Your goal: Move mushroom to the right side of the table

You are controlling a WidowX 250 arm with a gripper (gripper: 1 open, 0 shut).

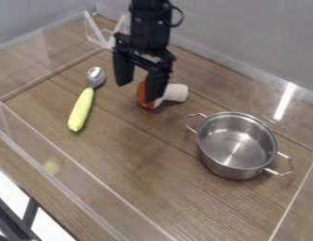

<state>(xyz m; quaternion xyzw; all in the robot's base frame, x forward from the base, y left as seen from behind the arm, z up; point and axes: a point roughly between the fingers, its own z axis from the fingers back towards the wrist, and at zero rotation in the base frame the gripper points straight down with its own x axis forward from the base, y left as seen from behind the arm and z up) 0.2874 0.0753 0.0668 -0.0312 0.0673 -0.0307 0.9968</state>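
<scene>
End effector [141, 83] fingers spread wide, pointing down, straddling the mushroom [158, 93] lying on its side directly beneath, likely lined up for a grasp; spoon [85, 98] off to its left, pot [238, 144] toward lower right on tabletop [134, 179].

Even, bright light; small, soft picture; glare streaks on acrylic walls [283, 102].

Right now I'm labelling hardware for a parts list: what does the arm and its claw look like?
The arm is black and blocky, coming down from the top of the frame. Its claw has two long, straight, flat black fingers hanging from a wider black body. No markings are legible, and I can't make out cables for certain at this resolution.
</scene>
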